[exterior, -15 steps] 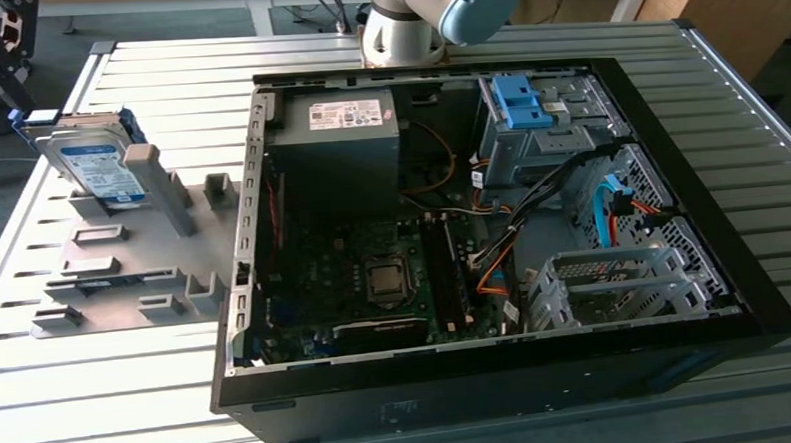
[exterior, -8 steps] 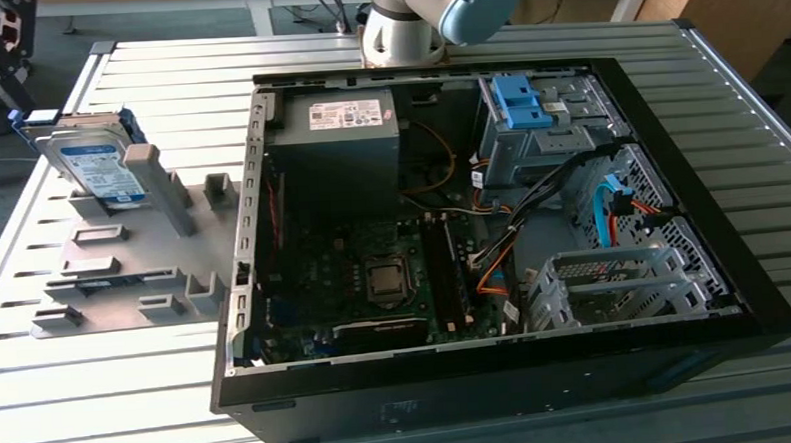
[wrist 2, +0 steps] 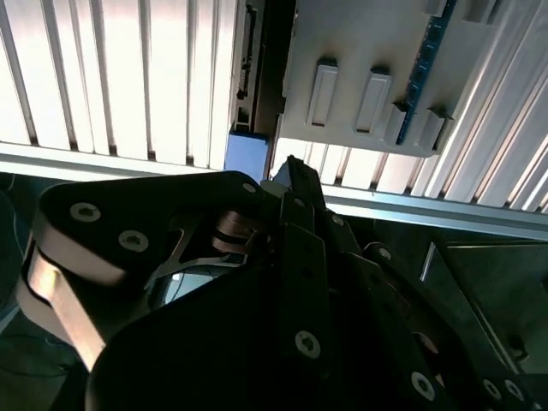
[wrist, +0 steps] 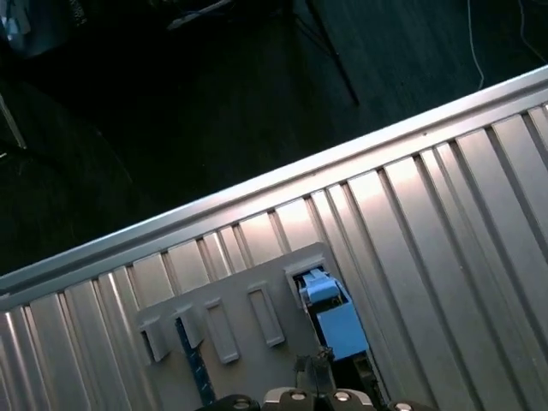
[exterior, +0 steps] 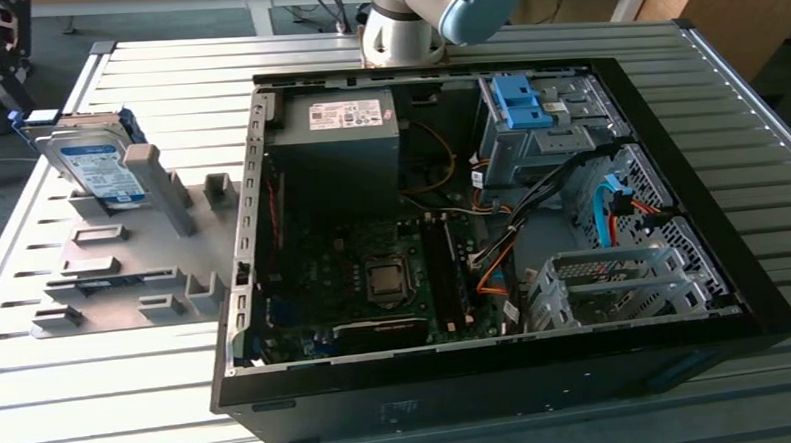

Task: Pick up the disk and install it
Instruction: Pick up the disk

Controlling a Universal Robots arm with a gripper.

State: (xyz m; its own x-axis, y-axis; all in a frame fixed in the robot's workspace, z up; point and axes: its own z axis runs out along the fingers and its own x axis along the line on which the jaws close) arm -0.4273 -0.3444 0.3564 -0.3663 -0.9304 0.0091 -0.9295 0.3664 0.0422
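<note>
Second wrist view looks out past the black, linked-metal hand (wrist 2: 295, 175), which hangs in the air above the ribbed silver aluminium tabletop (wrist 2: 128, 77). It carries no load that shows. From this angle I cannot tell whether it is spread or pressed together. Beneath it lies the pale grey plastic fixture plate (wrist 2: 360, 77) with its raised slots.

The exterior view has the grey-and-blue robot arm (exterior: 421, 20) at the far side of the tabletop. The flat silver-metal disk with a white-and-blue label and a blue plastic frame (exterior: 93, 167) is well apart from it, at the exterior view's left. It stands on edge at the far corner of the fixture plate, tilted against a grey upright post (exterior: 167, 196). Parked like that, its broad faces and edges seem left free for a grasp, where a disk lying flat would offer little to pinch.

Beside the fixture plate, the black desktop computer case (exterior: 720, 307) lies on its side with the panel off, so its inside faces upward and can be reached from above. Near its front, a perforated silver drive cage (exterior: 612, 282) sits empty. By my reading, neither the pick-up nor the install is done.
</note>
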